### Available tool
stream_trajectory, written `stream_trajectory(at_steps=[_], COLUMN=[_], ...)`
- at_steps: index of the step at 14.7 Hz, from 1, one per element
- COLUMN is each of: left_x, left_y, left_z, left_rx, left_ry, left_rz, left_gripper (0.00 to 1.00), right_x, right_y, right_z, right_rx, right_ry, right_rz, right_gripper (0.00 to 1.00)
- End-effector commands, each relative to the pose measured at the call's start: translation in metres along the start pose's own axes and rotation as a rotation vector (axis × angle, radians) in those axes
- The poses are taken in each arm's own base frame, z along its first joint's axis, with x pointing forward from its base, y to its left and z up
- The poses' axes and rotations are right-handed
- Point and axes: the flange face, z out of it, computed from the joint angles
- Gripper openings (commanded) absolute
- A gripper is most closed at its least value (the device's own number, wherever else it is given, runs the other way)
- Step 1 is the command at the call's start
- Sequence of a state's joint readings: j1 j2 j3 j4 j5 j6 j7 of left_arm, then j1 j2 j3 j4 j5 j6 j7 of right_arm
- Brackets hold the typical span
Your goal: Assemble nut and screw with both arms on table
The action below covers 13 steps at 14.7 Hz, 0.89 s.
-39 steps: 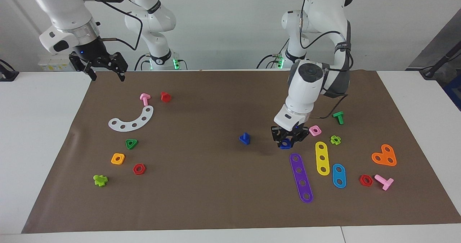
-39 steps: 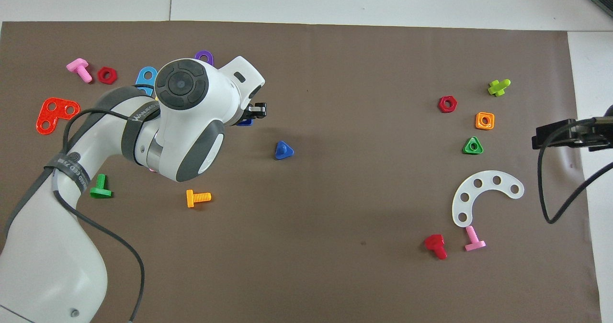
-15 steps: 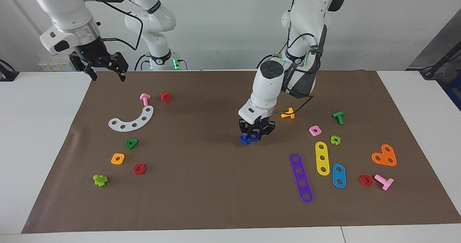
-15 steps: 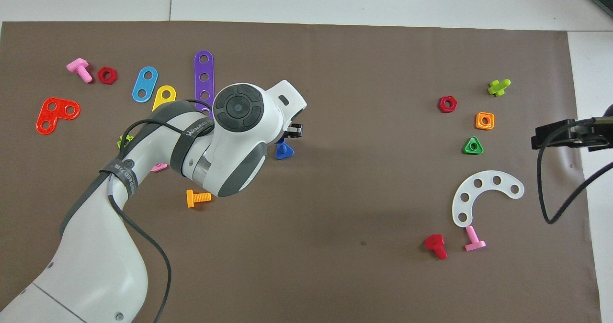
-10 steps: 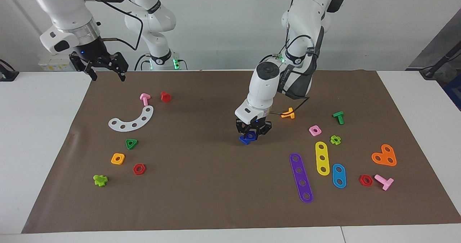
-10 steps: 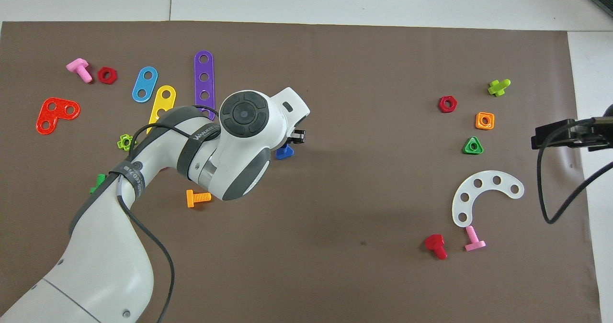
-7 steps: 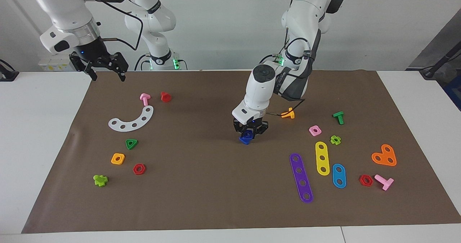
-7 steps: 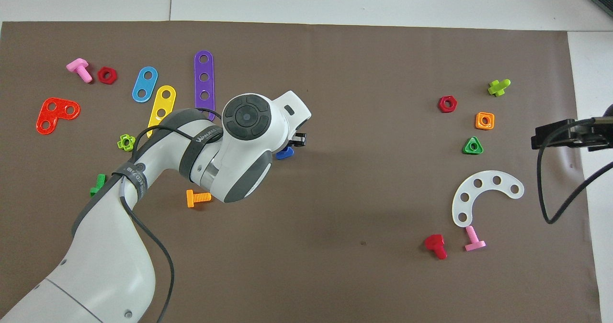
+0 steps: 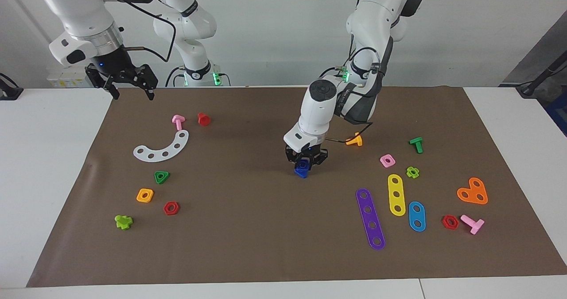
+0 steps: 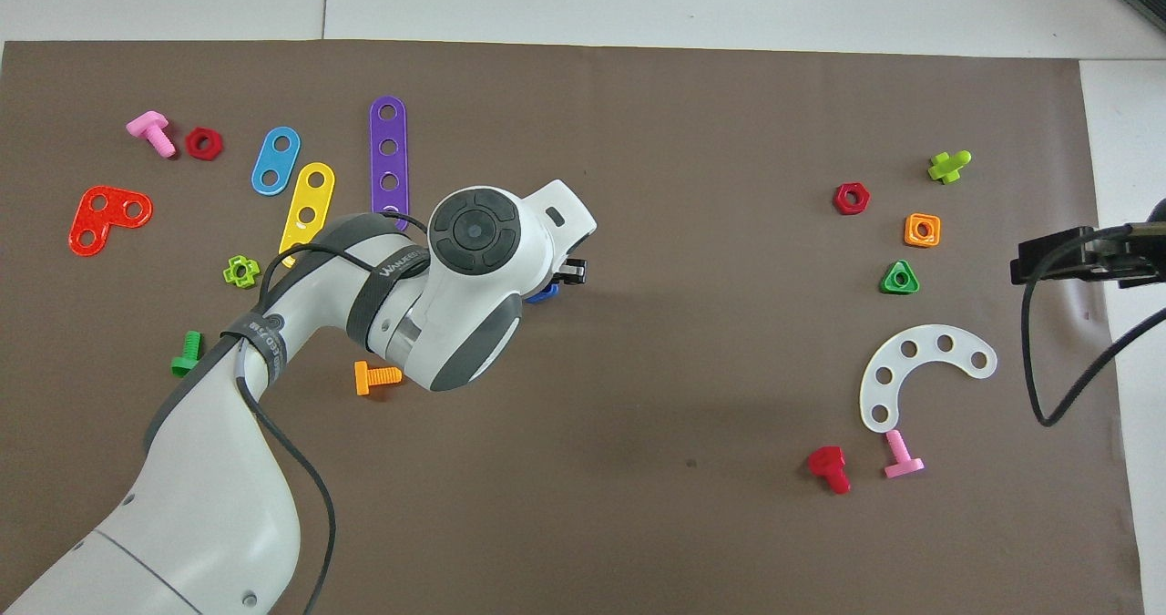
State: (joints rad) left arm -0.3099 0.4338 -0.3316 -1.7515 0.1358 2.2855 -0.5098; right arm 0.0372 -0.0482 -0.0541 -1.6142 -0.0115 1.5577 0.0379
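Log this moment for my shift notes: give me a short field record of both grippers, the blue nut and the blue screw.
left gripper: shut on the blue nut, low over the blue screw
blue nut: held in the left gripper's fingertips
blue screw: on the brown mat, mid-table, mostly hidden under the nut
right gripper: open, waiting over the mat's edge at the right arm's end
assembly: seating cannot be told

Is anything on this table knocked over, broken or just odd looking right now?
Nothing stands out. The loose toy parts lie scattered but whole on the brown mat. The left hand is shut on the blue nut, right over the blue screw mid-mat. The right hand waits open over the mat's edge at its own end.
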Motion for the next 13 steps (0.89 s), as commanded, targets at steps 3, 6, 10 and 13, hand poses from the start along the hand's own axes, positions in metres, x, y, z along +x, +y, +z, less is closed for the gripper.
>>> stream_trajectory(at_steps=[3,6,10,13], left_x=[-0.001,0.000,0.005,0.012], left_y=[-0.003,-0.002,-0.009,-0.037], left_z=[0.003,0.000,-0.020,-0.050], left_rx=[0.004,0.000,0.008,0.028], left_ry=[0.032,0.039,0.053,0.075], left_rz=[0.006,0.018,0.005,-0.035], left_gripper=[0.61,1.00,1.00,1.00], right_x=[-0.006,-0.006,-0.006,-0.006], right_y=[0.000,0.000,0.000,-0.001], right_z=[-0.001,-0.001,-0.002,-0.002], right_rx=[0.009,0.009,0.009,0.009], right_ry=[-0.003,-0.003,-0.001,-0.001], right_rz=[0.016,0.016,0.016,0.014], right_gripper=[1.00,1.00,1.00,1.00])
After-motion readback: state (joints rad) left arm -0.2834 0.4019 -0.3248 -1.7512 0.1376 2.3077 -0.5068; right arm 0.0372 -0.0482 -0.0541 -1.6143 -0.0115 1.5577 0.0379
